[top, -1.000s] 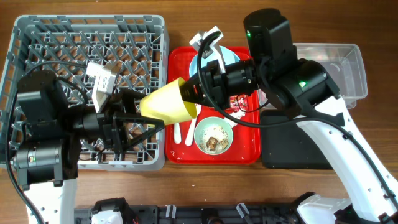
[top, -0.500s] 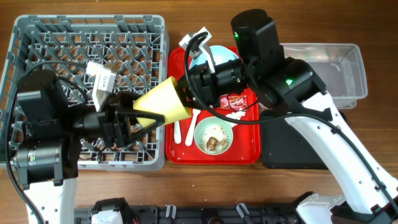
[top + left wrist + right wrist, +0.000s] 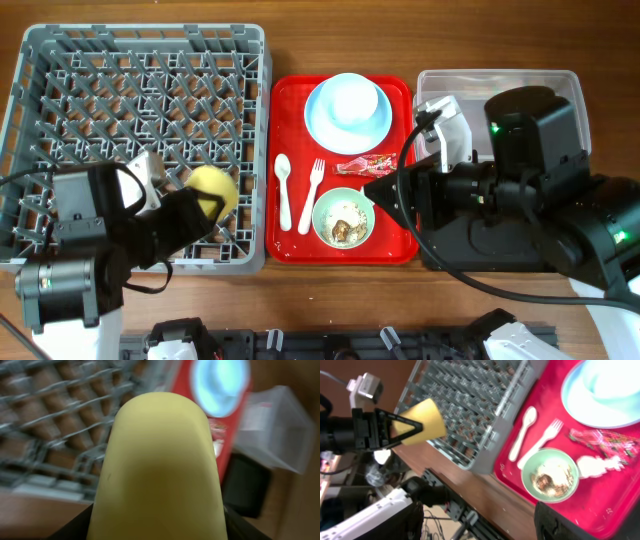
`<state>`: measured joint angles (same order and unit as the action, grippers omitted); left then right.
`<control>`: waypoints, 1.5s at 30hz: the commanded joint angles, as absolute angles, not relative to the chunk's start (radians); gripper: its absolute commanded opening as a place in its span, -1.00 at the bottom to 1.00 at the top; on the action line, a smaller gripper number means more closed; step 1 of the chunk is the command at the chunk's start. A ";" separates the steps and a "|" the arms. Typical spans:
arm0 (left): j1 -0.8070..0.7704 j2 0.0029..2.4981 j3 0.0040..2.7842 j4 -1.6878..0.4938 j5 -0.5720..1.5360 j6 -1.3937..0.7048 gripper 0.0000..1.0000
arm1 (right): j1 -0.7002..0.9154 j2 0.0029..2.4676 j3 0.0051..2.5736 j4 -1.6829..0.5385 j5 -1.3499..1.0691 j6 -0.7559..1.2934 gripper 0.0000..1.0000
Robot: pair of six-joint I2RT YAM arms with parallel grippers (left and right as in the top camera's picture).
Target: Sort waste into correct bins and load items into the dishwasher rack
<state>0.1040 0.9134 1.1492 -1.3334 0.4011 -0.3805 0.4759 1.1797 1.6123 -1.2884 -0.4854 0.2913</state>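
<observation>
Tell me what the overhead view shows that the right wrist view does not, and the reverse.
Only overhead: the clear rectangular plastic tub and the flat black rectangular tray. Only right wrist: a side-on look at the left gripper clamped on the small yellow cup. Both: the grey pegged plastic dishwasher rack, red serving tray, white plastic spoon, white plastic fork, and mint green bowl holding food scraps.

We take this for a robotics lab: a wooden counter (image 3: 600,40) bearing a grey dishwasher rack (image 3: 100,80), with loose cables (image 3: 431,521) trailing under its edge at lower left.
</observation>
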 commanded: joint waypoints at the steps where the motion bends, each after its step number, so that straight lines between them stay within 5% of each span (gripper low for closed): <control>1: 0.103 0.956 1.137 -1.421 0.139 -0.428 -0.07 | 0.477 1.192 1.610 -1.326 -0.440 0.295 0.43; 16: -0.233 1.309 1.047 -1.268 0.024 -0.586 0.13 | 0.477 1.192 1.610 -1.330 -0.441 0.299 0.44; 18: -0.233 1.311 1.051 -1.267 0.025 -0.585 0.30 | 0.477 1.192 1.610 -1.333 -0.440 0.299 0.46; 20: -0.233 1.300 1.108 -1.306 0.048 -0.585 0.55 | 0.477 1.192 1.610 -1.336 -0.440 0.299 0.80; 23: -0.233 1.255 1.314 -1.404 0.052 -0.572 0.74 | 0.478 1.192 1.610 -1.340 -0.402 0.351 0.83; 27: -0.233 1.124 1.491 -1.407 0.101 -0.524 0.92 | 0.545 1.192 1.414 -1.318 -0.236 0.510 0.43; 30: -0.233 0.986 1.491 -1.365 0.161 -0.497 0.97 | 0.699 1.223 1.090 -0.992 -0.262 0.581 0.16; 38: -0.233 0.746 1.493 -1.296 0.191 -0.502 0.99 | 0.876 1.670 1.073 -0.643 -0.110 0.575 0.06; 43: -0.233 0.754 1.493 -1.322 0.190 -0.502 0.99 | 0.878 1.787 1.074 -0.567 -0.110 0.605 -0.49; 45: -0.233 0.754 1.493 -1.324 0.190 -0.502 1.00 | 0.878 1.790 1.074 -0.577 -0.086 0.640 -0.88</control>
<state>-0.2283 0.7498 1.4895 -1.3235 0.1814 -0.5205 0.8757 1.7702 1.0489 -0.5747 -0.1291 0.5980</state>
